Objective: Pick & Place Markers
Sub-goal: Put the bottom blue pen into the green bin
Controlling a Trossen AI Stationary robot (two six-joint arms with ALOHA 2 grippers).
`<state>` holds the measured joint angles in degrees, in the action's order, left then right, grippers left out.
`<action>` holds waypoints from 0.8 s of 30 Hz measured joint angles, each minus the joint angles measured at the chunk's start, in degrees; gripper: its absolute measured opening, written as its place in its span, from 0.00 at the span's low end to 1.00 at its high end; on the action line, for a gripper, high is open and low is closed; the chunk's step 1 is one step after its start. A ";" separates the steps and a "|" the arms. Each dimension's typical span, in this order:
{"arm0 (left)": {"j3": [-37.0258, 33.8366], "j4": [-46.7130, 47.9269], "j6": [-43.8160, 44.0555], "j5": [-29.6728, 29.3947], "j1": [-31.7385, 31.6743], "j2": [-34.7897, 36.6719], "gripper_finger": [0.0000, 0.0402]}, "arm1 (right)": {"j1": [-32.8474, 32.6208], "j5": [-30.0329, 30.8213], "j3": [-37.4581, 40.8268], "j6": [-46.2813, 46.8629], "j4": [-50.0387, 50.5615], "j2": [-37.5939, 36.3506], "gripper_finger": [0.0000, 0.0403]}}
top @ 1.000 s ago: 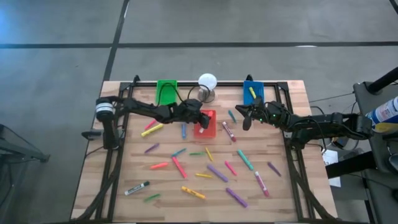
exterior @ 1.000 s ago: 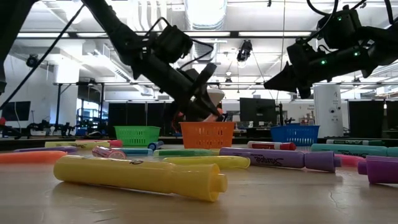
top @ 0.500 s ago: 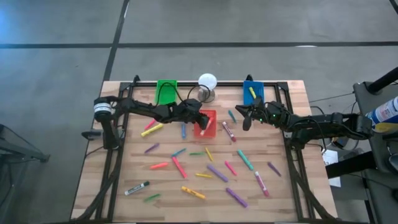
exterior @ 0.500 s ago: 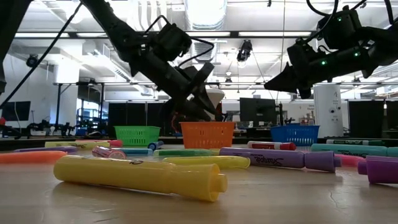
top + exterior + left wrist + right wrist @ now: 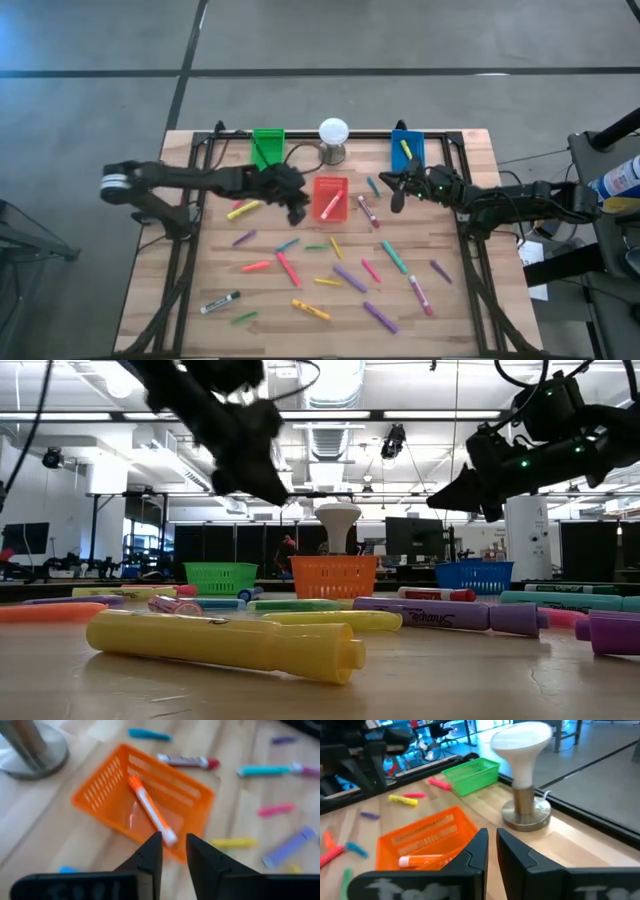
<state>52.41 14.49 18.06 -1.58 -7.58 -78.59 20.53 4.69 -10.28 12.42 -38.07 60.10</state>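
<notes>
Carefully: your left gripper (image 5: pixel 172 851) has its jaws nearly clenched, empty, and may snag the orange bin (image 5: pixel 100 800) rim.

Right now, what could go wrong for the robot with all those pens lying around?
The left gripper hangs high near the red bin, which holds one marker; a low swing might knock the bin. The white ball on its stand sits close behind and might tip if an arm swings wide. Scattered markers could roll if brushed.
</notes>
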 joint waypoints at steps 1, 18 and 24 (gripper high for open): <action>-0.88 0.54 -0.01 -0.36 1.36 1.30 0.17 | -0.90 0.00 0.10 -0.23 -0.17 0.00 0.08; -11.53 2.13 4.92 -11.28 14.69 2.78 0.12 | -13.41 7.54 0.19 -3.50 -5.76 -0.02 0.08; -8.92 1.89 5.22 -7.87 14.97 -2.43 0.21 | -13.41 7.65 0.19 -3.50 -5.76 -0.02 0.08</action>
<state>43.49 16.38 23.28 -9.45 7.39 -81.03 7.11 12.34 -10.09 8.93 -43.83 60.07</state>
